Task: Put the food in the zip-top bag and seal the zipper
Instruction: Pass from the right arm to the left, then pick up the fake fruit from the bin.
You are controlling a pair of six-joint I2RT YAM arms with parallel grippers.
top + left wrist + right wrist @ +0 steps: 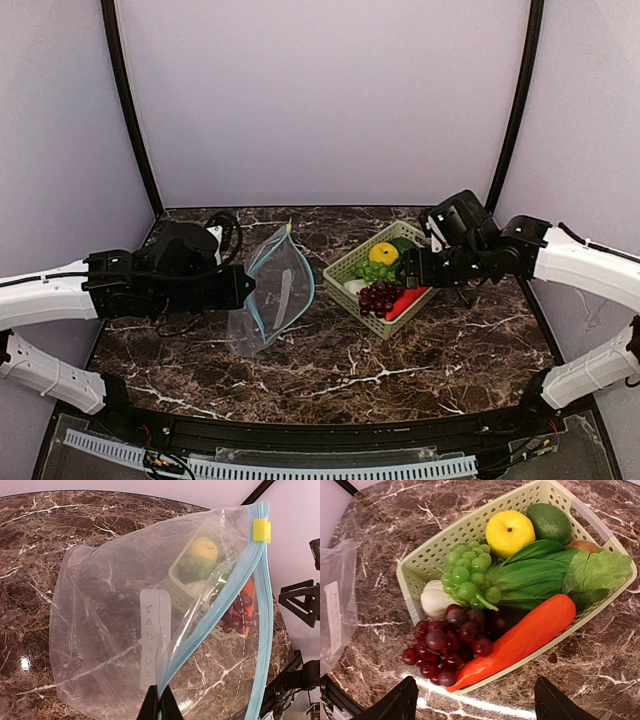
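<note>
Basket (470, 522), pale green lattice, holds all the food in view. Lemon (510, 532) & avocado (550, 522) sit at the back, green grapes (470, 577) next to them, leafy green (545, 575) across the middle. The white bulb (434, 600) is tucked vs a side wall. Purple grapes (447, 642) & red pepper (520, 640) lie at the front. A brown potato (583, 545) just peeks out behind the leaves. Purple grapes & the pepper tip hang over the near rim.

Bag (275, 295) stands on the table (400, 370) btw the L gripper (160, 705) and the basket, near the basket but not touching it. Its bottom corner rests on the marble and the top is lifted.

Room: open marble in front of bag & basket, toward the arm bases. The basket sits back-right, w/ a narrow strip of table behind it before the wall.

Bag mouth is open & faces the basket. The two halves of the teal zipper (220, 602) are already apart at the grip pt and meet again at the yellow slider (261, 530) up top. Film is clear & crinkled w/ a white label (154, 630); basket & fruit show through it.

L gripper: fingers pinched together on the bag's zipper edge, holding it up. R gripper (475, 695): fingers wide apart, hovering over the basket's near rim by purple grapes & pepper, clear of both.
</note>
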